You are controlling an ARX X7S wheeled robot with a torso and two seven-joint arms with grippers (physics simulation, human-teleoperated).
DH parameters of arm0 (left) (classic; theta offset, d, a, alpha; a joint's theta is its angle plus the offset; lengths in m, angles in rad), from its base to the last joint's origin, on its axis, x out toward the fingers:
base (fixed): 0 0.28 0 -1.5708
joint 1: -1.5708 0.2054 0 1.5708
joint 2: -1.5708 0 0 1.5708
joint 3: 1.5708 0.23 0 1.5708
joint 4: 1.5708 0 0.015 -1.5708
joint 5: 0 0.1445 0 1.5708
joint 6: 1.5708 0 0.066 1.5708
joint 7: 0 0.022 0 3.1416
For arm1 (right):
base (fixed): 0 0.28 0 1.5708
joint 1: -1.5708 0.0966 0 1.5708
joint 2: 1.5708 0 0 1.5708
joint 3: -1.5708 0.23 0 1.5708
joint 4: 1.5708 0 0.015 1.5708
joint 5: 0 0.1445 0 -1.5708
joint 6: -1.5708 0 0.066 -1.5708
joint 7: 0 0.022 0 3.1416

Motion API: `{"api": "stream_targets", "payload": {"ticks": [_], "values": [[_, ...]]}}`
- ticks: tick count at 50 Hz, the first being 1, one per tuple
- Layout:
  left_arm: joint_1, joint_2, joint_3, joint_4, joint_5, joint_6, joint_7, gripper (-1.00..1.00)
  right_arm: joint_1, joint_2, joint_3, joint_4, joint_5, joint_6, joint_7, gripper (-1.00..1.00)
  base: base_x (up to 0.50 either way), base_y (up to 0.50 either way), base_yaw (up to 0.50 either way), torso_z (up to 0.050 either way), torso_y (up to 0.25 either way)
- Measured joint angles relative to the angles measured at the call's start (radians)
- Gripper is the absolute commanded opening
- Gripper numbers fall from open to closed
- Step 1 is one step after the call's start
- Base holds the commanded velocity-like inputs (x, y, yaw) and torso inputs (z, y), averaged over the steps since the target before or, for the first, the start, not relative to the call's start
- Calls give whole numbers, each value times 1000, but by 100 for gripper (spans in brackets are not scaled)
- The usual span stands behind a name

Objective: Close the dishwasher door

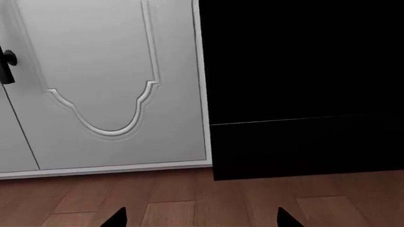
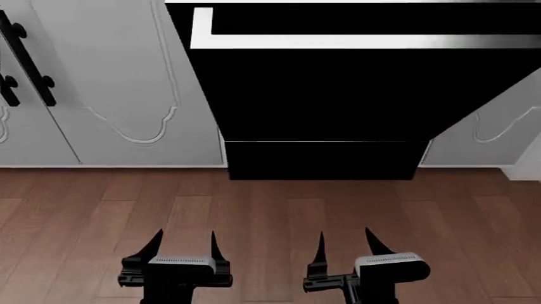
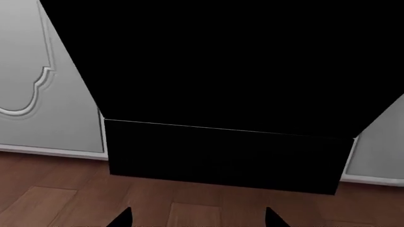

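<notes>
Glossy black dishwasher door with silver-white band: leaning open from grey cabinets, unclosed; left gripper and right gripper spread, empty, well short of it.

Glossy black dishwasher door – silver-white band; grey cabinets; brown wood-plank floor.

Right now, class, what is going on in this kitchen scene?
A two-armed robot faces a dishwasher door that hangs open, tilted out toward it between grey cabinet doors. The left gripper and right gripper hover open above the wooden floor, touching nothing. Closing has not begun.
</notes>
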Motion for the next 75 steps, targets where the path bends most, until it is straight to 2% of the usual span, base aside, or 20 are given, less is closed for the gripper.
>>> {"api": "stream_targets", "payload": {"ticks": [38, 75], "values": [[-4, -8, 12, -1, -10, 3, -10, 100, 5, 8, -12, 3, 9, -3, 8, 100, 0, -327, 0, 0, 0], [-7, -16, 23, -3, -15, 3, -21, 100, 6, 14, -22, -5, 22, 4, 17, 100, 0, -4, 0, 0, 0]]}}
